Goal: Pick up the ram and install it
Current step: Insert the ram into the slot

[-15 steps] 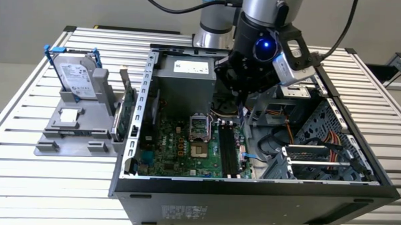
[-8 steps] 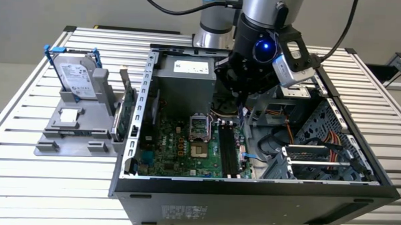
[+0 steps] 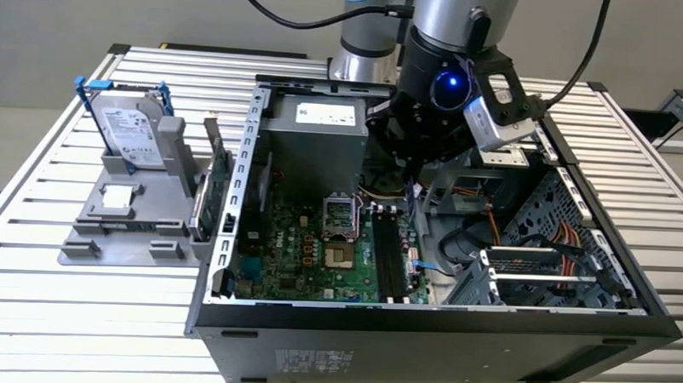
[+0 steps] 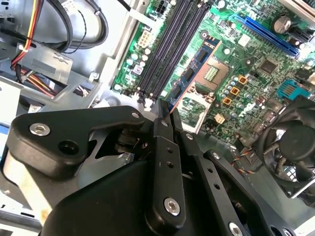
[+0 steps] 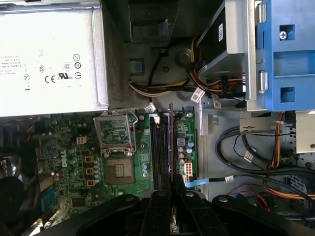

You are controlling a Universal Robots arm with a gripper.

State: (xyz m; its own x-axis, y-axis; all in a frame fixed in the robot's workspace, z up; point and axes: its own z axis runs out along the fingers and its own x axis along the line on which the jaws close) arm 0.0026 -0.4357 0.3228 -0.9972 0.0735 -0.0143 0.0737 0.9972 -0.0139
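In the exterior view, we see the gripper (image 3: 416, 164) inside the open computer case (image 3: 249, 239). In the second wrist view, its fingers (image 4: 165, 147) clamp the ram (image 4: 193, 71) edgewise above the memory slots (image 4: 170, 44). In the first wrist view, we see the ram (image 5: 170, 147) just to the right of those slots (image 5: 158, 155).

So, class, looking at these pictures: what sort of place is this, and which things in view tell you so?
Probably a robotics lab or test bench for computer assembly. An open computer case lies on a slatted metal table, a robot arm's gripper reaches into it holding the ram, and a hard drive stands in a grey holder.
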